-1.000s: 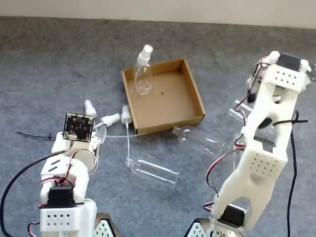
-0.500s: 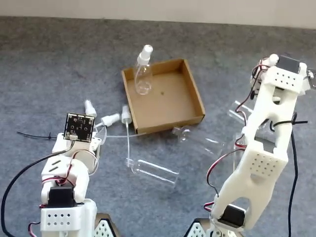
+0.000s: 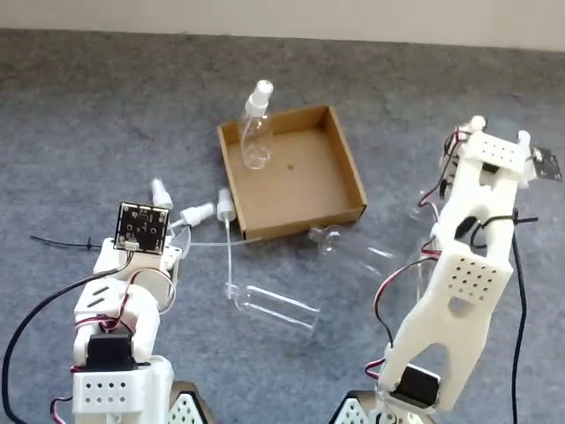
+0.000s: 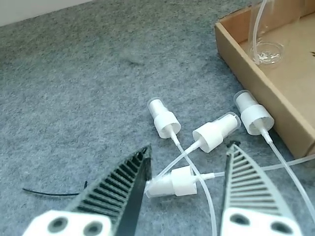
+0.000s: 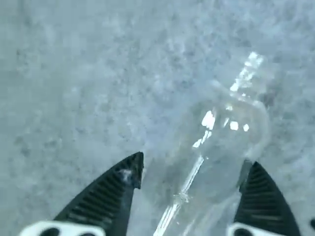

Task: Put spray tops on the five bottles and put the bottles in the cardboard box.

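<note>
On the left, the left gripper (image 4: 188,150) hangs low over the carpet, jaws spread, with one spray top (image 4: 172,183) lying between them (not pinched). Three more tops (image 4: 215,132) lie just beyond, beside the box (image 3: 352,177). A topped bottle (image 3: 255,132) stands in the box's far left corner. Two bare bottles (image 3: 275,306) lie near of the box. On the right, the right gripper (image 5: 194,166) has its jaws spread astride a third bottle (image 5: 224,137).

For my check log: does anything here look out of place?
A black cable tie lies loose on the carpet, left of the spray tops; it is no part of the job. Nothing looks broken.
</note>
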